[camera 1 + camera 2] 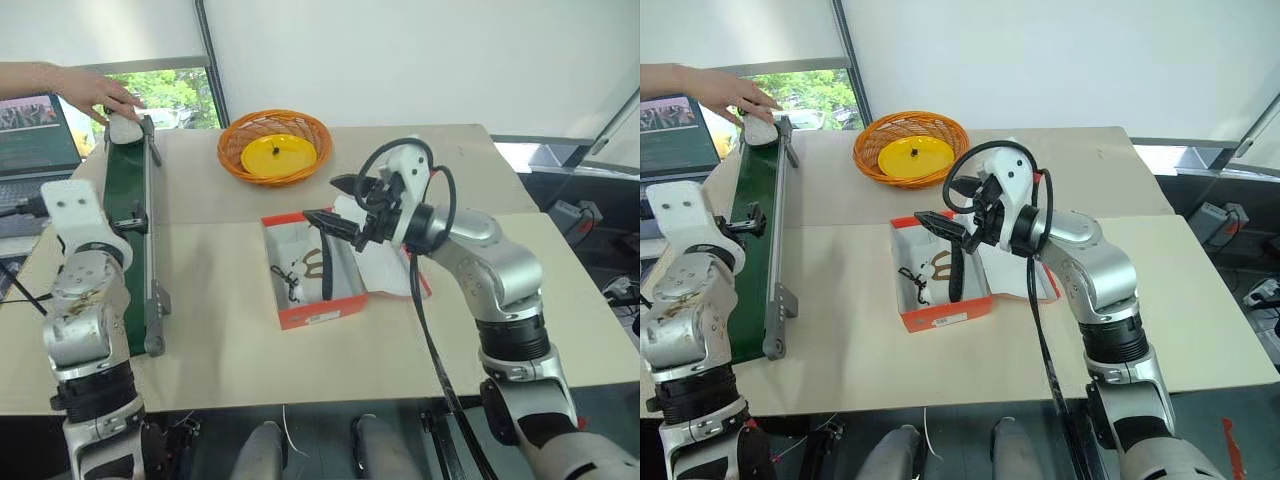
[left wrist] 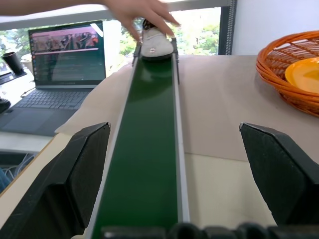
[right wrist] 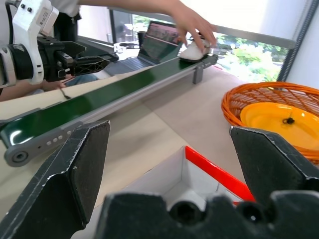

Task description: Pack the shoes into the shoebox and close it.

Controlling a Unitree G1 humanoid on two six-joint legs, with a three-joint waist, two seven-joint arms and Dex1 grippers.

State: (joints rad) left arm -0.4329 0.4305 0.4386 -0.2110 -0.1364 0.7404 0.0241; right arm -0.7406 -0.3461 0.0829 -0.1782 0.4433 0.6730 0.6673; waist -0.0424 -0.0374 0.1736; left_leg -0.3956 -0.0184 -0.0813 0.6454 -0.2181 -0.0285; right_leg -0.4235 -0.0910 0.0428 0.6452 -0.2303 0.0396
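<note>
A laptop (image 1: pixel 35 130) sits open at the table's nine o'clock edge, its screen lit. Just beside it, a person's hand (image 1: pixel 95 92) rests on a white shoe (image 1: pixel 125 128) at the far end of a green conveyor belt (image 1: pixel 128 230), which runs along the left side of the beige table (image 1: pixel 230 340) from eleven o'clock toward seven. The left gripper (image 2: pixel 184 179) is level above the belt's near end, pointing up its length at that shoe; its two black fingers (image 2: pixel 77 174) are spread wide, with nothing between them.

At twelve o'clock on the table stands a round orange wicker basket (image 1: pixel 275 145) with a yellow plate (image 1: pixel 278 155) inside. Below it, near the table's centre, the red-orange shoebox (image 1: pixel 320 315) lies open, its lid folded flat toward three o'clock. The other white shoe (image 1: pixel 300 272), dark laces showing, lies inside the box against its white lining.

The right gripper (image 1: pixel 338 205) hovers over the far edge of the open box, aimed toward nine o'clock, its fingers parted to the full and gripping nothing. A black cable (image 1: pixel 425 300) loops from its wrist down past the table's six o'clock edge. The two shoes are well apart, one on the belt and one in the box.
</note>
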